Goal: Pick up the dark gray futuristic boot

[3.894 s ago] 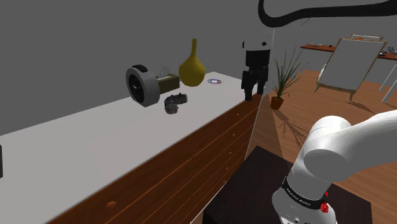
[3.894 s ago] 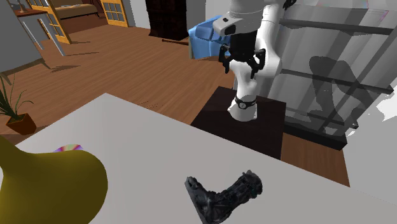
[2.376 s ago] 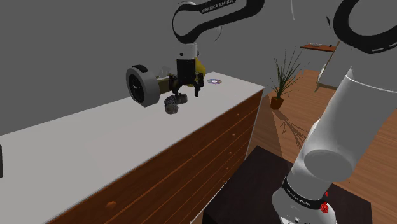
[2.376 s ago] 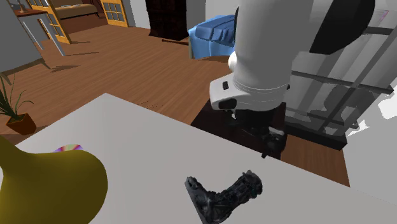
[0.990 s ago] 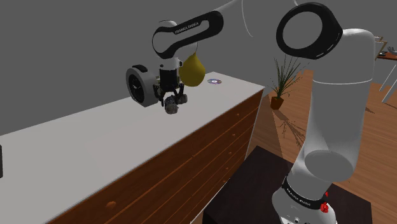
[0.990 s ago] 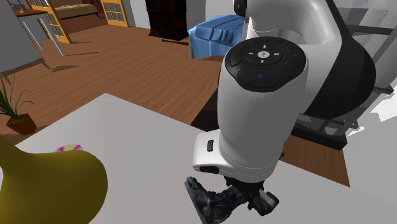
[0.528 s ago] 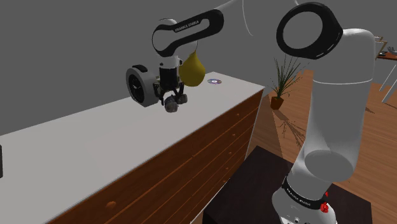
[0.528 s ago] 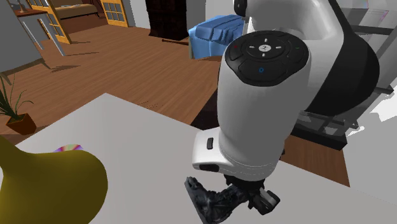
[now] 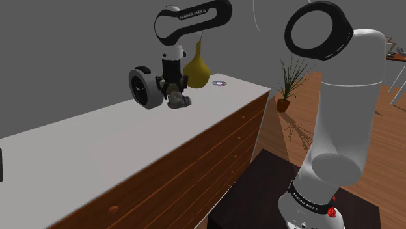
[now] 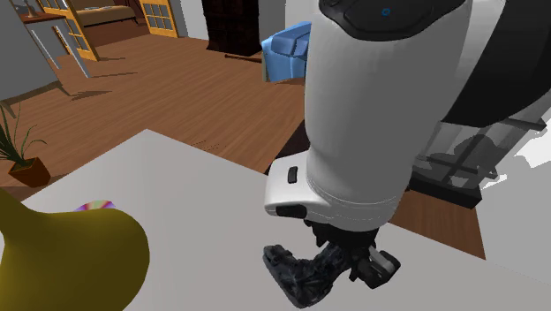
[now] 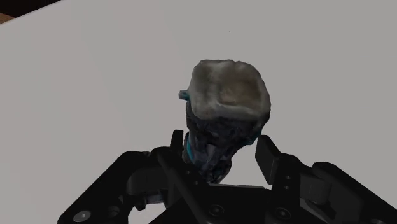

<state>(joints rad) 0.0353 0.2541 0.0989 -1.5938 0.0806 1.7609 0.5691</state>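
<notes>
Dark gray boot [image 9: 177, 101] hanging at upper centre-left of the shoulder view, pinched across its narrow middle by the claw [image 11: 219, 156], both fingers pressing its sides. Seemingly riding just clear of the white counter [image 9: 97, 143]; the mid-body grip is probably balancing it.

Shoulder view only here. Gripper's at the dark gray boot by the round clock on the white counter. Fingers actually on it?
Observer: Yes. Wrist view: both black fingers clasp the dark gray futuristic boot by its shaft.
Operator: Which way does it point?
Observer: Second exterior view: the black gripper holds the shaft; the foot juts toward that view's left.
Operator: Vase crowding it?
Observer: No, the yellow gourd-shaped vase stands apart, further left in that view.
</notes>
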